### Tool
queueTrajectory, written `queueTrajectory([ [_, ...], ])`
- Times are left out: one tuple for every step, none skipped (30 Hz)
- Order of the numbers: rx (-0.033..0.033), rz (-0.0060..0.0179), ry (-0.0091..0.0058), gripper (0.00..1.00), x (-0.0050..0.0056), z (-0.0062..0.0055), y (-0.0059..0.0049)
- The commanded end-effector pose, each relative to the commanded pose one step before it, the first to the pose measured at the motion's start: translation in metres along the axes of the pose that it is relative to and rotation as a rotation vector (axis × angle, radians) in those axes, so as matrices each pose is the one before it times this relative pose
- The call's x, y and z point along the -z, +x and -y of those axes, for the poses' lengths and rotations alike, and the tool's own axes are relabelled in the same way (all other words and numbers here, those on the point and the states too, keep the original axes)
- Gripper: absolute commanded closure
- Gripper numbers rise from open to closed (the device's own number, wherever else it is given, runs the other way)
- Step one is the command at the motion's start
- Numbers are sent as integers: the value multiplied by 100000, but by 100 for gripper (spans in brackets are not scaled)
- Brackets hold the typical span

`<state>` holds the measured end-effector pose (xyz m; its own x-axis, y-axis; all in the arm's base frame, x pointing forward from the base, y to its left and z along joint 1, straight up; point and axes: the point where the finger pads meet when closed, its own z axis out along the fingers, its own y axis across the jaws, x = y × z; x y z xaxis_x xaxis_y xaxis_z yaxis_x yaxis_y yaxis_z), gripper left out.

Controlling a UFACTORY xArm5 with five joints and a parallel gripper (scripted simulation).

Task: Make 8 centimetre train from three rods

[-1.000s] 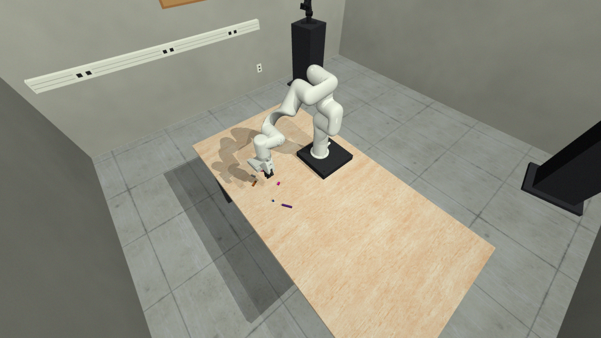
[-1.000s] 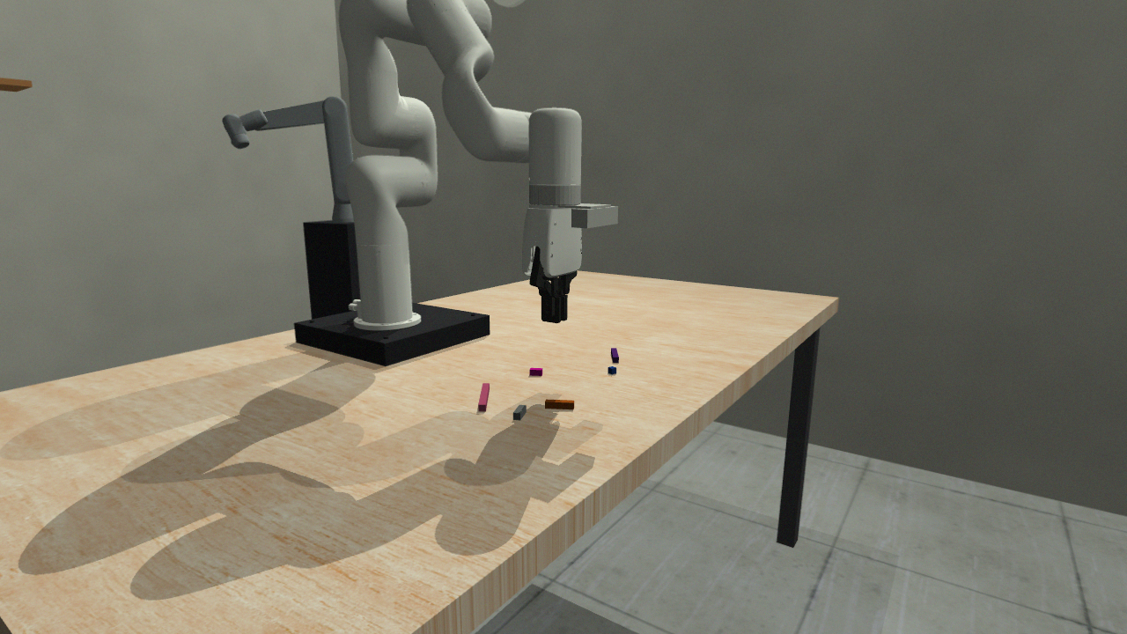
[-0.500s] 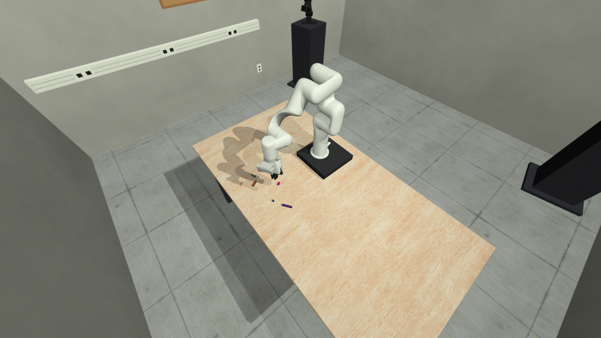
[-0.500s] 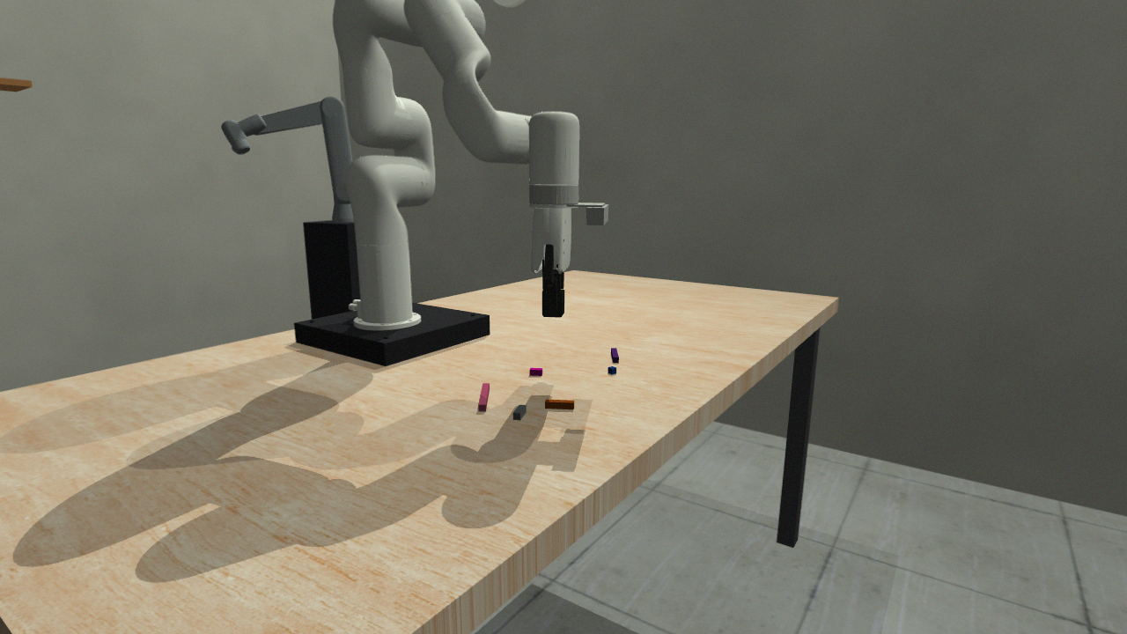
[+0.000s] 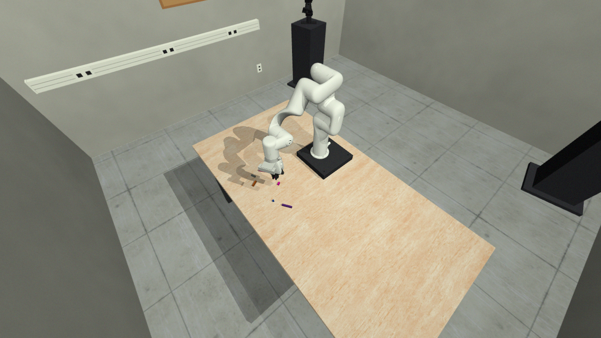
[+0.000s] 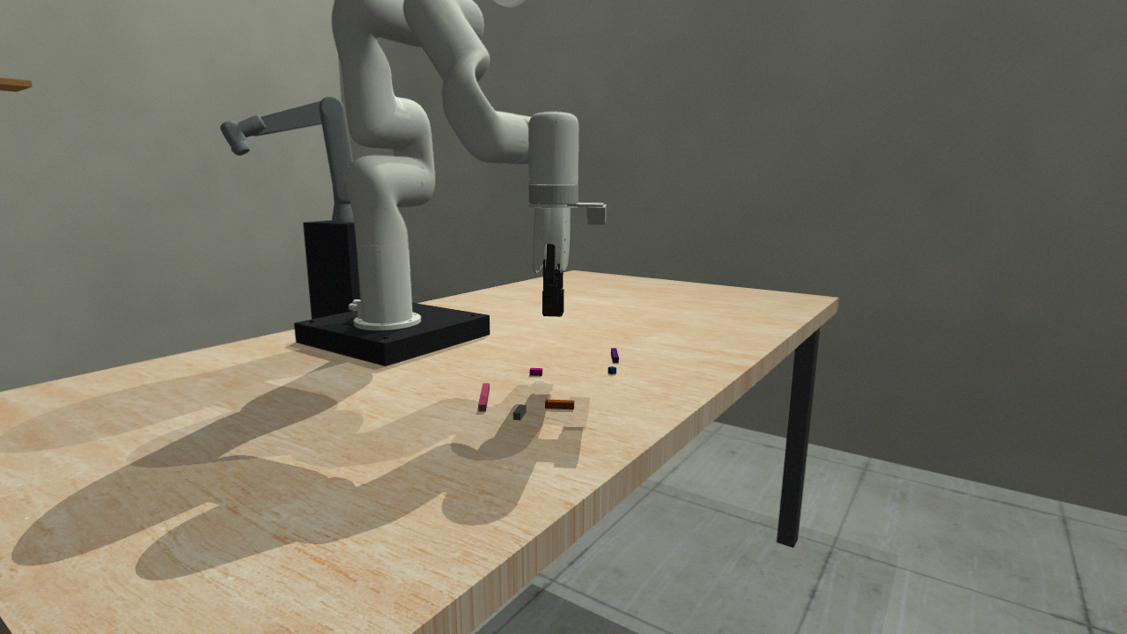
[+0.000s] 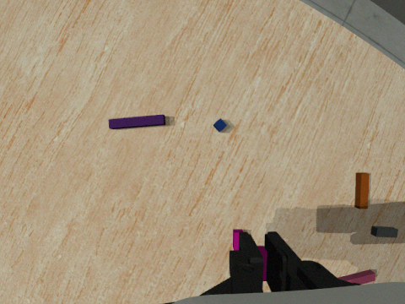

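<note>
The top view looks steeply down from high up, taking in the whole arm (image 5: 321, 130) (image 6: 382, 260); the exterior view sits lower and nearer, facing obliquely along the table (image 5: 357, 235) (image 6: 669, 315) (image 7: 126, 190) (both share arm and rods); the wrist view faces down, closest.

Pale wood-grained tabletop (image 5: 369, 235) (image 6: 441, 473) (image 7: 126, 181); glossy white arm (image 5: 321, 134) (image 6: 386, 268); matt black base plate (image 5: 324, 171) (image 6: 322, 334); rough, stone-like grey floor tiles (image 5: 403, 126) (image 6: 946, 543) (image 7: 367, 21).

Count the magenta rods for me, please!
2. One magenta rod is squeezed between the gripper's fingers, partly hidden by them. The other magenta rod lies on the table.
</note>
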<state>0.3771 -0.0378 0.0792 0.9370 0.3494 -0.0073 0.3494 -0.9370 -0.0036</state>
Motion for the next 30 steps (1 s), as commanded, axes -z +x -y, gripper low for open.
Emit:
queueTrajectory([
  [38,-299,-145,96,-172,-44,102],
  [3,0,0,96,-158,1,-4],
  [3,0,0,96,-197,2,-6],
  [4,0,0,96,-235,3,-8],
  [1,0,0,96,-273,-1,0],
  [0,0,0,96,-309,-1,-1],
  [0,0,0,96,-342,1,-5],
  [0,0,0,96,0,0,0],
  [0,0,0,96,0,0,0],
  [0,0,0,96,-372,-2,0],
  [0,0,0,96,-398,-1,-2],
  [0,0,0,96,-419,-1,-3],
  [0,0,0,96,-437,-2,0],
  [0,0,0,96,-447,0,-5],
  [0,0,0,96,-455,-3,1],
  [0,0,0,96,-455,0,-5],
  [0,0,0,96,-452,-3,1],
  [0,0,0,96,-441,0,-4],
  [0,0,0,96,-427,-2,0],
  [0,0,0,96,-406,-1,-2],
  [0,0,0,96,-379,-1,-3],
  [0,0,0,96,-347,-2,1],
  [0,0,0,96,-313,0,-2],
  [0,0,0,96,-275,0,-2],
  [0,0,0,96,0,0,0],
  [0,0,0,96,0,0,0],
  [0,0,0,96,-233,-2,1],
  [0,0,0,96,-195,-1,0],
  [0,0,0,96,-157,0,-1],
  [0,0,0,96,-120,0,-1],
])
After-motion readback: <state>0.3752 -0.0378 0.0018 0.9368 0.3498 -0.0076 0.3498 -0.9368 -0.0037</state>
